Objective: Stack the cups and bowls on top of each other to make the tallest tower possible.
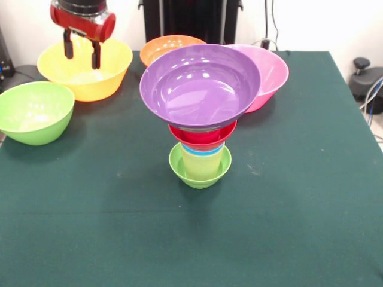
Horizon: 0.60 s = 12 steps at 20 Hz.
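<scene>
Tower [200,128] of nested glossy plastic stands mid-table: wide purple bowl [200,84] on top, small red bowl [202,135] beneath, blue and pale yellow cups under that, small lime-green bowl [200,167] as base. At ten o'clock sits the large yellow bowl [85,67], at nine the large green bowl [35,111], at one the pink bowl [269,75] (orange bowl [167,45] behind). Above the yellow bowl hangs the red-and-black gripper [81,49], fingers parted, holding nothing.

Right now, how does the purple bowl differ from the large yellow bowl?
The purple bowl is wide and shallow; the yellow bowl is deeper. The purple bowl sits tilted atop the tower; the yellow bowl rests on the table, under the open claw. Both are glossy, round and empty.
</scene>
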{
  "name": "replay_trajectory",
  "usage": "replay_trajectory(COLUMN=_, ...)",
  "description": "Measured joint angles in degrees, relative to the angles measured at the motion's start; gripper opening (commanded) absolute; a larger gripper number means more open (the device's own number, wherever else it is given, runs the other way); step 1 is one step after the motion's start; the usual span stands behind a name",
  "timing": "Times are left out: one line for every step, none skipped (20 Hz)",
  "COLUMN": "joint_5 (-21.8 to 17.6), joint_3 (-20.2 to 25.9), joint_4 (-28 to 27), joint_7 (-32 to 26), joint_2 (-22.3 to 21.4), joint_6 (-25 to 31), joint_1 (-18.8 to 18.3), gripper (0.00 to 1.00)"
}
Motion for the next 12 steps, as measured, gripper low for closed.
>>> replay_trajectory(joint_5=-0.23, joint_3=0.54, joint_4=-0.07, joint_7=0.00, joint_2=0.59, joint_6=-0.76, joint_1=-0.25, gripper=1.00)
replay_trajectory(joint_5=-0.39, joint_3=0.86, joint_4=-0.10, joint_7=0.00, joint_2=0.97, joint_6=-1.29, joint_1=-0.44, gripper=1.00)
replay_trajectory(joint_5=-0.80, joint_3=1.49, joint_4=-0.16, joint_7=0.00, joint_2=1.90, joint_6=-2.38, joint_1=-0.86, gripper=1.00)
replay_trajectory(joint_5=-1.11, joint_3=1.75, joint_4=-0.17, joint_7=0.00, joint_2=2.38, joint_6=-2.96, joint_1=-1.09, gripper=1.00)
replay_trajectory(joint_5=-1.39, joint_3=1.91, joint_4=-0.21, joint_7=0.00, joint_2=2.78, joint_6=-3.44, joint_1=-1.26, gripper=1.00)
replay_trajectory(joint_5=-1.75, joint_3=2.08, joint_4=-0.24, joint_7=0.00, joint_2=3.17, joint_6=-3.83, joint_1=-1.44, gripper=1.00)
replay_trajectory(joint_5=-2.38, joint_3=2.28, joint_4=-0.31, joint_7=0.00, joint_2=3.77, joint_6=-4.39, joint_1=-1.73, gripper=1.00)
replay_trajectory(joint_5=-2.85, joint_3=2.38, joint_4=-0.39, joint_7=0.00, joint_2=4.25, joint_6=-4.80, joint_1=-1.93, gripper=1.00)
replay_trajectory(joint_5=-3.18, joint_3=2.44, joint_4=-0.45, joint_7=0.00, joint_2=4.62, joint_6=-5.13, joint_1=-2.12, gripper=1.00)
replay_trajectory(joint_5=-3.45, joint_3=2.50, joint_4=-0.50, joint_7=0.00, joint_2=4.89, joint_6=-5.39, joint_1=-2.26, gripper=1.00)
replay_trajectory(joint_5=-4.29, joint_3=2.63, joint_4=-0.69, joint_7=0.00, joint_2=5.66, joint_6=-6.01, joint_1=-2.67, gripper=1.00)
replay_trajectory(joint_5=-4.91, joint_3=2.69, joint_4=-0.84, joint_7=0.00, joint_2=6.16, joint_6=-6.39, joint_1=-2.91, gripper=1.00)
